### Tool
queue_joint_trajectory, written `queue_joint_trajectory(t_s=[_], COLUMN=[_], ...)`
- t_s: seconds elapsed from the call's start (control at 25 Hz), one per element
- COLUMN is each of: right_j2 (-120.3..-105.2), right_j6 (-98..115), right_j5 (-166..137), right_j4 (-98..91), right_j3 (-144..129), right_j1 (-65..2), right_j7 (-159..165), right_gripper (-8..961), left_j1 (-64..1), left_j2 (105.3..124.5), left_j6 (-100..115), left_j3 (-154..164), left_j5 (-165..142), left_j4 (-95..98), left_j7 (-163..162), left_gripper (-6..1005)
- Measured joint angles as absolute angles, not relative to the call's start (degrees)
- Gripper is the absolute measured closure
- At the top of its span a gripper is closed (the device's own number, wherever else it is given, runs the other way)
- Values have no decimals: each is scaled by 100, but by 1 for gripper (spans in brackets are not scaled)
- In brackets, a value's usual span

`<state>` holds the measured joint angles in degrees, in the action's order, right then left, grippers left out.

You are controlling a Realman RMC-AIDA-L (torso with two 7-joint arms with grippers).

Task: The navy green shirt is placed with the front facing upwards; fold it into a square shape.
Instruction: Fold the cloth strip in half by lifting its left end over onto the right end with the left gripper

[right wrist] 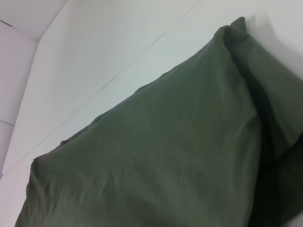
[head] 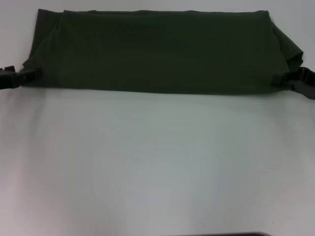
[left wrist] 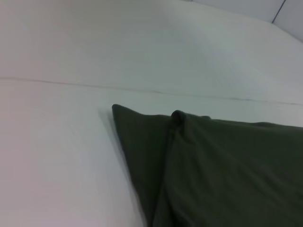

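**Both claws at the ends of a half-folded shirt**

The left claw (head: 30,75) sat at the left end of the shirt (head: 152,51), its dark fingers reaching in at the near corner of the cloth. The right claw (head: 283,78) mirrored it at the right end, its fingers meeting the cloth at the near right corner. The right one was shut, likely pinching a thin layer of the fabric. Whether the left one was pinching it or only touching it, I cannot tell; its fingertips merged with the dark cloth in the head view, and neither wrist view showed that arm's own fingers.

The shirt lay as a long, low band across the far part of the table (head: 157,167), already doubled over lengthwise, with no lettering showing. At the left end a sleeve or loose flap angled inward; at the right end a fold of cloth bulged out past the band's edge. The left wrist view showed a pointed corner lying flat with a raised seam beside it; the right wrist view showed layered edges stacked at the end.

In my judgement the lengthwise fold was done and a crosswise fold was due. That would call for a firm hold on one end, a lift clear of the table, and carrying it over to the opposite end with edges matched.

The table was plain white and smooth, with a thin seam line running across it behind the shirt. Pale wall panels stood beyond.
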<state>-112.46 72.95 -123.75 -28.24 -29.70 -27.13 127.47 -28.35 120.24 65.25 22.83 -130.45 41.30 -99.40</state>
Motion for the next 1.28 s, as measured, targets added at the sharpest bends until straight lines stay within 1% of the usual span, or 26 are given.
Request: queue_joint_trajectory(t_s=[0.56,1.24,1.28], right_j2=[-11219,-11223,-11223], right_j6=[7321,7321,7321], right_j5=[-12371,-12365,-12365], right_j4=[-2851,-2856,-2856], right_j3=[-2927,-2916,-2914], right_j1=[-2725,-2742,-2742], right_j7=[12770,12771,12771], right_gripper=[939,940,940], left_j1=[-2894,-2924,-2924], left_j2=[12001,11997,11997], left_j6=[6535,6416,6388], left_j3=[2418,2468,2475], left_j5=[-13061,-13174,-13178], left_j4=[4023,4032,4022], left_j7=[-9928,-9949,-9953], left_gripper=[67,71,99])
